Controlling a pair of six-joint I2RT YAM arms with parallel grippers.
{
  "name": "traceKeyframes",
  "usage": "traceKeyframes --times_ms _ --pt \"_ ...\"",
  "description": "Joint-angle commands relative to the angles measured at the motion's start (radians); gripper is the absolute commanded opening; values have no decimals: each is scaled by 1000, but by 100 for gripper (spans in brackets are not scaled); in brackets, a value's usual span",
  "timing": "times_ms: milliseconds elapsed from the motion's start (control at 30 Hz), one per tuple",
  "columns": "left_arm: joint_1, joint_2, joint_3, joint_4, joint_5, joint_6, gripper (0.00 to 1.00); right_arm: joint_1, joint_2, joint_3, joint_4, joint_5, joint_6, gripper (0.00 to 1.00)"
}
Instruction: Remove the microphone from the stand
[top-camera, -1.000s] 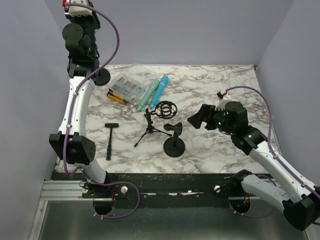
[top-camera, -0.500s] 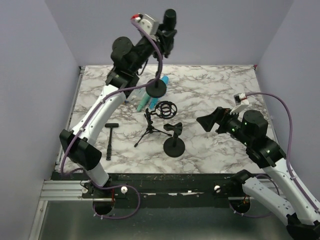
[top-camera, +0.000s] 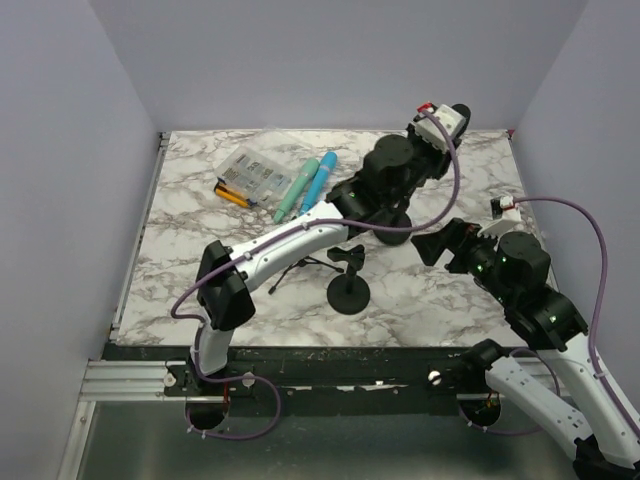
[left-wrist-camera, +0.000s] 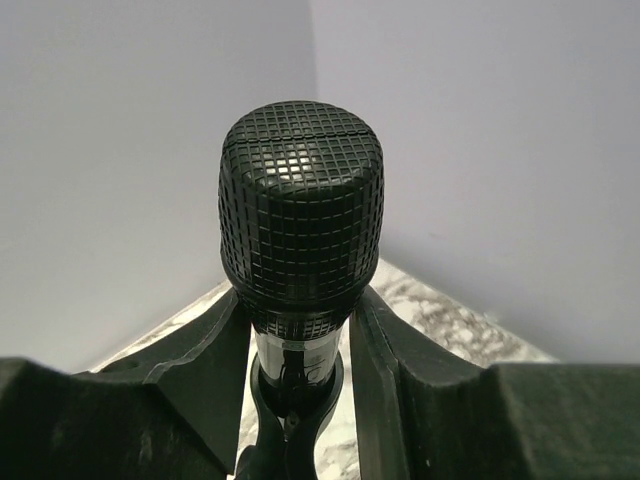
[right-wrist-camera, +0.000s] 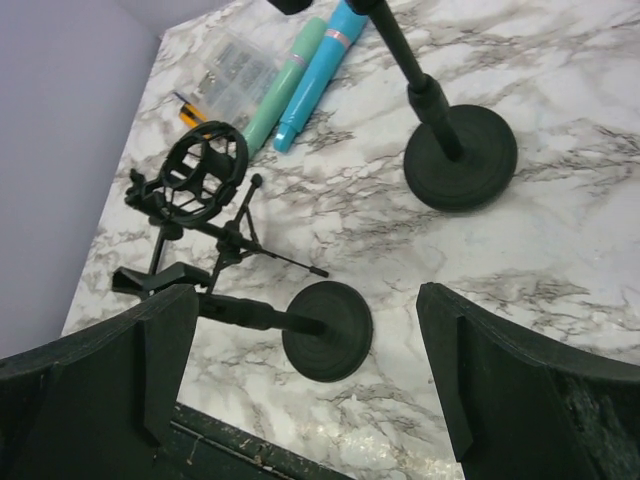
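Observation:
The black microphone (left-wrist-camera: 300, 200) has a mesh head and still sits in the clip of its stand. My left gripper (left-wrist-camera: 300, 345) is shut on its body just below the head. In the top view this gripper (top-camera: 437, 128) is high over the table's back right, with the microphone head (top-camera: 458, 113) poking out. The stand's pole and round base (right-wrist-camera: 460, 158) hang below it, well above the marble. My right gripper (right-wrist-camera: 310, 355) is open and empty. In the top view the right gripper (top-camera: 435, 243) is right of centre, apart from the stand.
A second round-base stand (top-camera: 349, 290) with an empty clip is at the centre front. A tripod with a shock-mount ring (right-wrist-camera: 205, 175) stands left of it. A teal cylinder (top-camera: 297, 188), a blue cylinder (top-camera: 318, 178) and a clear plastic box (top-camera: 250, 172) lie at the back left.
My left arm has swung from the back left across to the back right, carrying the microphone and its stand. My right gripper has drifted right and up.

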Motion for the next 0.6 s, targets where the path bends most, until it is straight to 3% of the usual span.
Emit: traceKeyframes --times_ms 0,67,200,367,567 --pt "-137 21 151 123 -527 148 0 -3 10 32 -98 154 4 100" --pt "-176 25 135 185 -634 197 0 -2 11 36 -119 194 13 100" --pt "-205 14 139 152 -782 156 0 -3 17 40 -130 211 20 100" --pt "-241 20 129 230 -911 240 0 -2 28 35 -113 204 32 100" --pt "-254 0 45 218 -970 157 0 -2 64 35 -103 191 30 100"
